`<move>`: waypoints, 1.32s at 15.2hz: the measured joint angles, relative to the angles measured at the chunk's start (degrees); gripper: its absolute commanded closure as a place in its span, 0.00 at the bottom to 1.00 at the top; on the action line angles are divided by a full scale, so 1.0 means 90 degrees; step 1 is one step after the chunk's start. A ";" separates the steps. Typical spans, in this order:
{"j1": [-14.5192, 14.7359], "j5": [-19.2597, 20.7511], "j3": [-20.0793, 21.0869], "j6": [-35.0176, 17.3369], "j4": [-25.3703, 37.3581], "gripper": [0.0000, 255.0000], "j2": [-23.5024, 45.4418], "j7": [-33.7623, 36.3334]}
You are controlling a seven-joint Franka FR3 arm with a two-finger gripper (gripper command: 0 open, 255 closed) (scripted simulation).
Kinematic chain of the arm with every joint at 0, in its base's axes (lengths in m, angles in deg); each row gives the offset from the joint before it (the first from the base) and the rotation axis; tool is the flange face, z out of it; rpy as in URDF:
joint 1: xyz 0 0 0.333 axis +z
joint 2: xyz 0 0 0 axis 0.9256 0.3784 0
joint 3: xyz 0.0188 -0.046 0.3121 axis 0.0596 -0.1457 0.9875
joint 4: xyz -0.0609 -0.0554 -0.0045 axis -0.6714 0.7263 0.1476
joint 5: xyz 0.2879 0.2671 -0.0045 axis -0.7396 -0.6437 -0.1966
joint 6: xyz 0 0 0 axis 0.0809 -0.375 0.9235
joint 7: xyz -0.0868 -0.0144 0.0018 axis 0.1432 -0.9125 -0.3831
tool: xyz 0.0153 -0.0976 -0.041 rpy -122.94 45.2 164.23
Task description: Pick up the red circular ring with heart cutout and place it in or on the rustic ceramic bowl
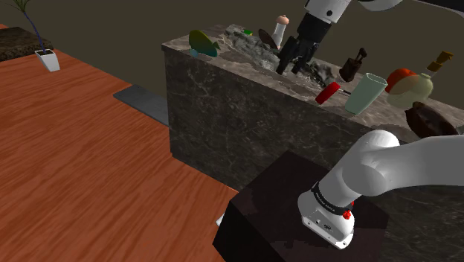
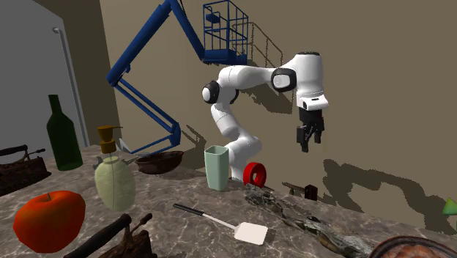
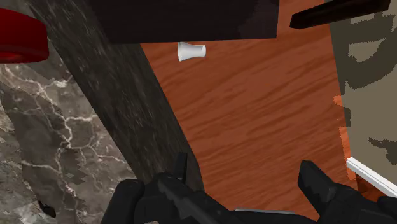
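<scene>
Shoulder: gripper (image 1: 291, 68) over floor just off marble counter's edge, clear of red ring (image 1: 327, 92); ring just beside pale green cup (image 1: 364, 93).
2nd ext: ring (image 2: 255, 174) upright on edge, next to cup (image 2: 217, 167); dark bowl (image 2: 160, 161) on cup's other side.
Wrist: fingers (image 3: 318, 181) spread, nothing btw them; ring (image 3: 19, 38) on counter, well apart.

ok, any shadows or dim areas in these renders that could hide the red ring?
Second exterior view: well lit, red ring clear beside the pale green cup; the arm throws hard shadows on the beige wall. Shoulder view: dim, clutter on the counter murky. Wrist view: jagged, blocky shadow edges on the wall beyond the open tool.
</scene>
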 measured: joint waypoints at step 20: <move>-0.2478 0.0832 -0.1874 0.0235 -0.0768 0.00 -0.1517 0.1007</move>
